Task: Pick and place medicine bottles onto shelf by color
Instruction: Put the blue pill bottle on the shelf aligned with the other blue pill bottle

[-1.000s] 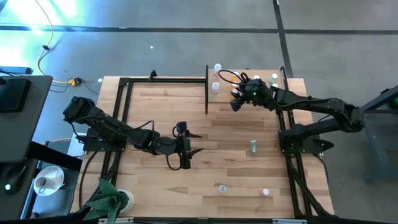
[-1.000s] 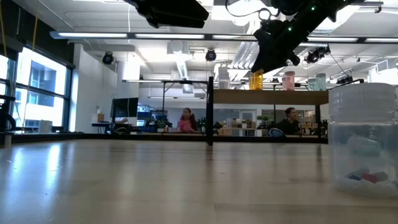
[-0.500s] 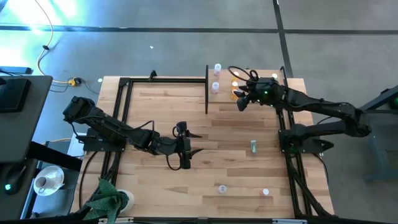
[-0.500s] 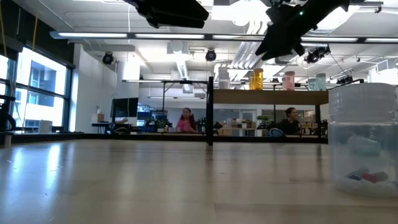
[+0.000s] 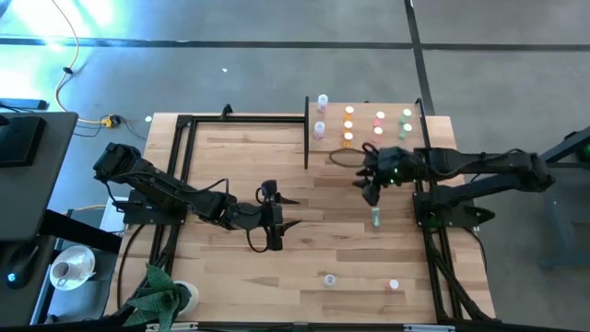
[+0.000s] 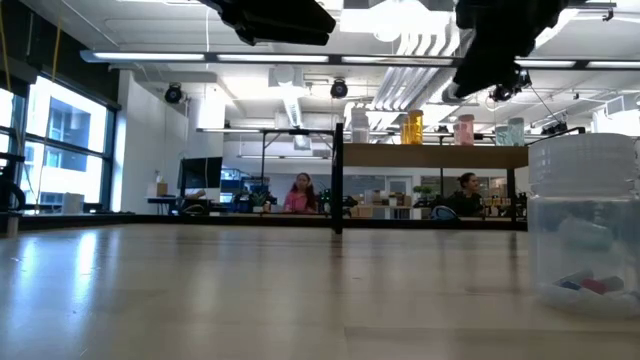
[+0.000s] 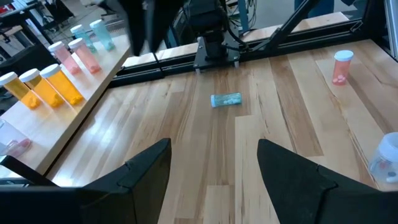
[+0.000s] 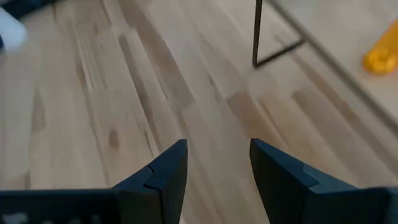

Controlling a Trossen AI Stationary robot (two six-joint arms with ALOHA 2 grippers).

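Observation:
The shelf (image 5: 364,122) stands at the table's far right. On it stand white (image 5: 322,100), orange (image 5: 348,127), pink (image 5: 380,117) and green (image 5: 407,115) bottles in rows. A green bottle (image 5: 376,218) lies on its side on the tabletop; it also shows in the left wrist view (image 7: 226,99). A clear bottle (image 5: 330,278) and a pink one (image 5: 394,285) stand near the front edge. My right gripper (image 5: 371,192) is open and empty, above the tabletop between the shelf and the lying green bottle. My left gripper (image 5: 286,212) is open and empty over the table's middle.
Black metal posts (image 5: 306,129) edge the shelf, and a black frame (image 5: 184,148) runs round the table's left part. A large clear bottle (image 6: 585,220) stands close to the low camera. A green cloth (image 5: 161,295) lies at the near left corner. People sit in the room beyond.
My right gripper has moved from over the shelf's orange bottles toward the table's near edge, off the shelf, and now hangs over the tabletop just short of the lying green bottle. The orange bottles it hid now show on the shelf.

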